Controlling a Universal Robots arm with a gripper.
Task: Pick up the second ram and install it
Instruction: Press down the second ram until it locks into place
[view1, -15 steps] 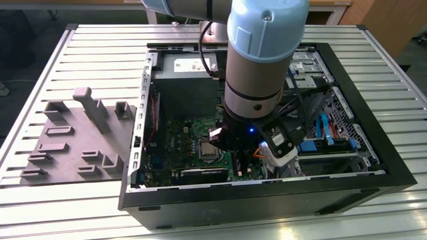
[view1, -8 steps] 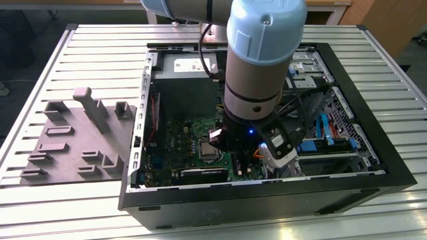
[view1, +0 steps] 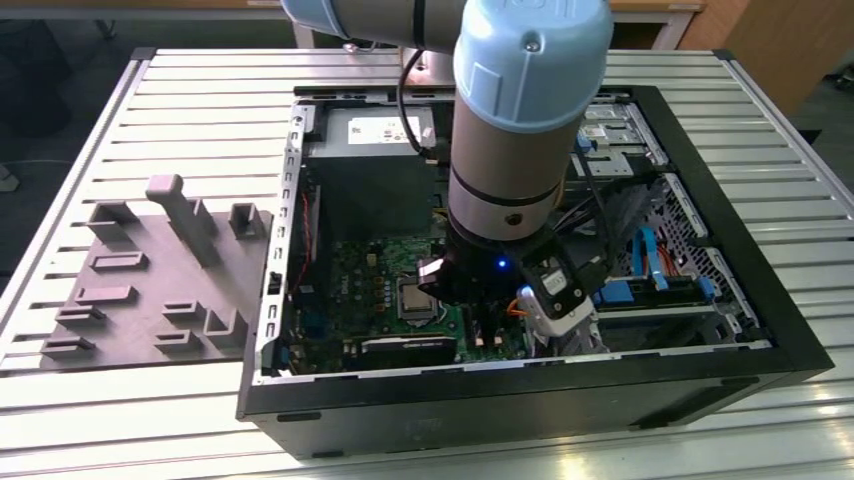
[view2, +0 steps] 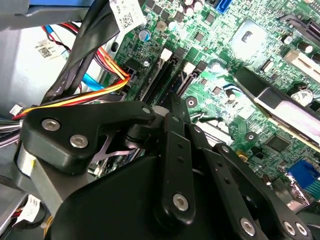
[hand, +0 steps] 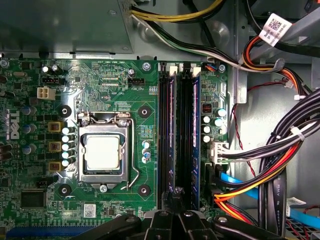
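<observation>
The second ram (hand: 172, 130) is a long, thin dark stick with a bluish edge. It stands edge-up in a black memory slot on the green motherboard (hand: 100, 80), beside the processor socket (hand: 102, 152). My gripper (hand: 176, 194) has its black fingers drawn together over the near end of that stick. I cannot tell whether the tips touch it. In the second wrist view the gripper (view2: 175, 102) points at the memory slots (view2: 161, 72) with white latches. My arm (view1: 514, 150) reaches down into the open computer case (view1: 747, 300).
Another stick (hand: 196, 130) sits in a neighbouring slot. Bundles of black, orange and red cables (hand: 270, 165) and a blue cable (hand: 235, 182) crowd the slots' far side. A grey fixture block (view1: 160, 270) with upright posts lies at the exterior view's left on the slatted table (view1: 200, 90).
</observation>
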